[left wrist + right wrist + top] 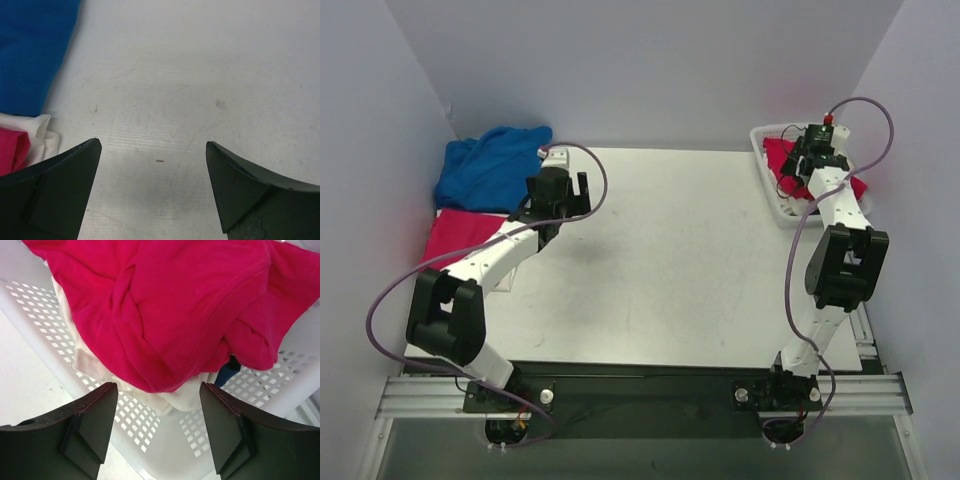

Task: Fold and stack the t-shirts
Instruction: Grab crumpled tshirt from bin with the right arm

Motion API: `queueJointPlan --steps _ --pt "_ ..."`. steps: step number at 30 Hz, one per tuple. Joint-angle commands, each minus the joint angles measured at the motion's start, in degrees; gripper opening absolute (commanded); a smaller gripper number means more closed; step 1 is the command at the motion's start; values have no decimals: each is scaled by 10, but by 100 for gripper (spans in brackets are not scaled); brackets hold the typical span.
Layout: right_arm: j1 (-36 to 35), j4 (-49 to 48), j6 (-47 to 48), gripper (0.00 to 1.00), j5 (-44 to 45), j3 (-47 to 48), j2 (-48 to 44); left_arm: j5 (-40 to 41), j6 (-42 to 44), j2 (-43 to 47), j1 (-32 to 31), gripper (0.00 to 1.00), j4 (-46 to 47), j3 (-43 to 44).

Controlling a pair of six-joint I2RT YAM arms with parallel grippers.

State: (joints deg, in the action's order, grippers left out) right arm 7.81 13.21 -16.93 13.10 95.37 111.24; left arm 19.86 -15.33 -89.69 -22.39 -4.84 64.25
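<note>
Our right gripper (157,392) hangs over the basket, fingers spread wide with nothing between them. Right below sits the red t-shirt (165,305), bunched and twisted on top of the pile. Under it we spot a cream garment (172,399) and a sliver of something dark blue (228,374), all inside the white mesh basket (45,325) at the far right of the table (670,260).

This shirt looks light, limp and soft. We expect it to drape and sag rather than hold a shape, and it may drag the cream layer up with it. We'd pinch a raised ridge of that twisted fold near the middle, top layer only.

Across the way, our left gripper (153,150) is parted and empty too, hovering over bare table. Just beside it lies a crumpled blue t-shirt (485,165), with a pink one (455,235) nearer us along the left edge. By our reckoning, the red one's fold is not yet begun.
</note>
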Motion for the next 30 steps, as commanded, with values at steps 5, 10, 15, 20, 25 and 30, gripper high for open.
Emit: queueJointPlan --steps 5,10,15,20,25,30 --pt "0 15 -46 65 -41 -19 -33 -67 -48 -15 44 97 33 25" --pt "1 59 -53 55 -12 -31 -28 -76 -54 -18 49 97 40 17" --pt "3 77 -41 51 6 -29 -10 -77 -56 -21 50 97 40 14" --pt "4 84 -30 51 12 -28 6 -76 -55 -21 53 97 41 13" --pt "5 89 -11 51 17 -26 29 -77 -57 -22 57 98 41 10" --pt "4 86 28 51 39 -9 59 -79 -57 -24 60 97 40 11"
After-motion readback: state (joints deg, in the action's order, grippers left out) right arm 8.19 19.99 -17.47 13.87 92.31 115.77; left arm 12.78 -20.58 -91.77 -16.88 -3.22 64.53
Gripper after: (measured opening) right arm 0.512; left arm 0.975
